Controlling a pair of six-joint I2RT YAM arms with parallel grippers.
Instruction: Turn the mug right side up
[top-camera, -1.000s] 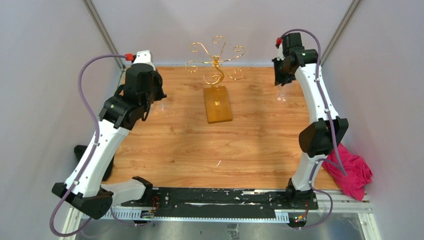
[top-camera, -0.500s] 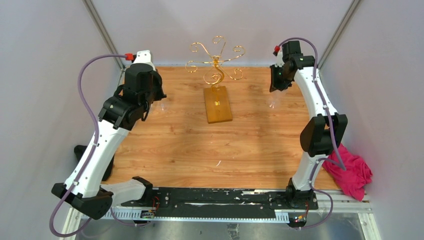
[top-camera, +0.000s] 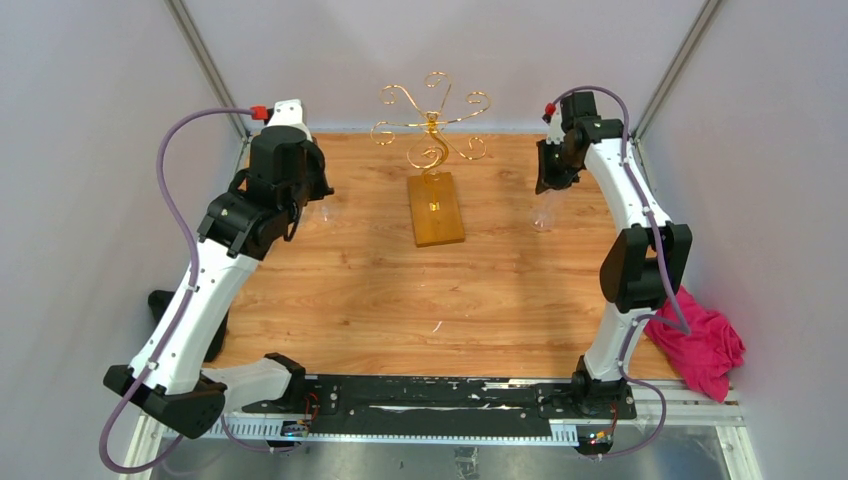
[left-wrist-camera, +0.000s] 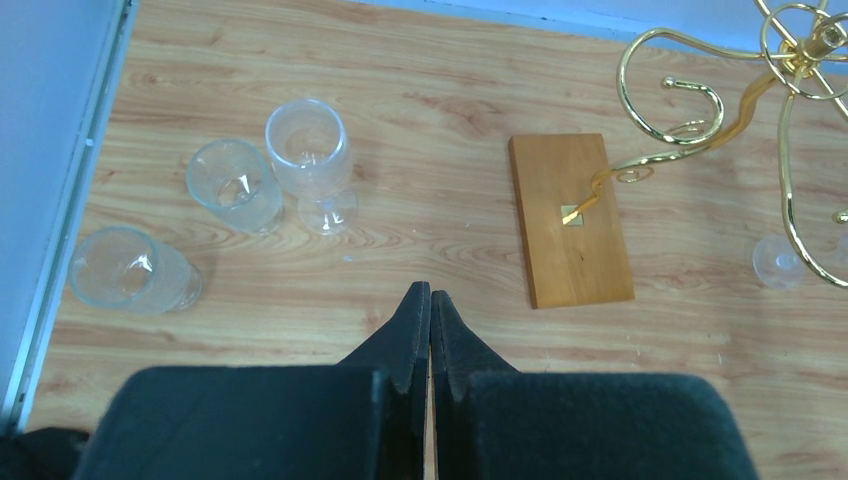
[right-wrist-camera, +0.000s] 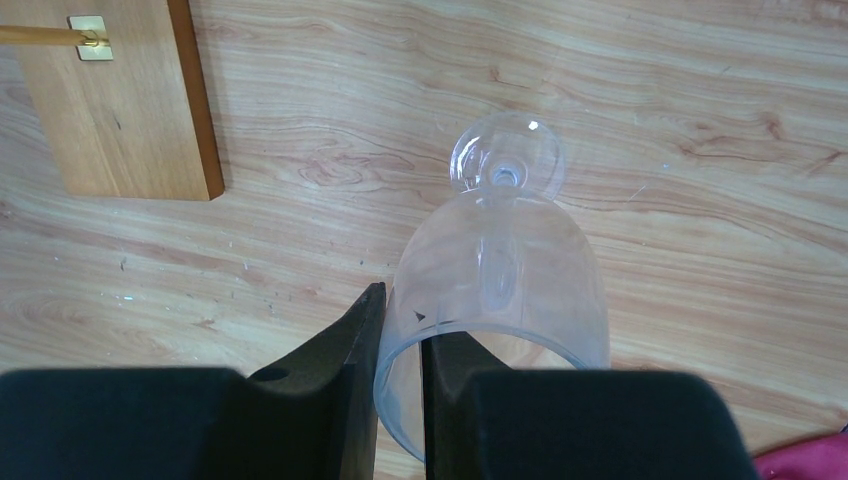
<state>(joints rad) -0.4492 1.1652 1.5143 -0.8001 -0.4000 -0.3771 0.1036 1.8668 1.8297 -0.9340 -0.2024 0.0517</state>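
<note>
Right jaws moved down, pinching clear glass (right-wrist-camera: 500, 270), rim partly hidden

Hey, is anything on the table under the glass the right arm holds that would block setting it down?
Nothing visible does. The glass, pinched at its rim by the right gripper, points foot-down over bare wood of the table; the wooden stand base lies off to one side.

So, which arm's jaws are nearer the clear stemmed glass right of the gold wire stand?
Right. The right arm pinches the clear glass by its rim; the left arm hovers left of the gold stand.
</note>
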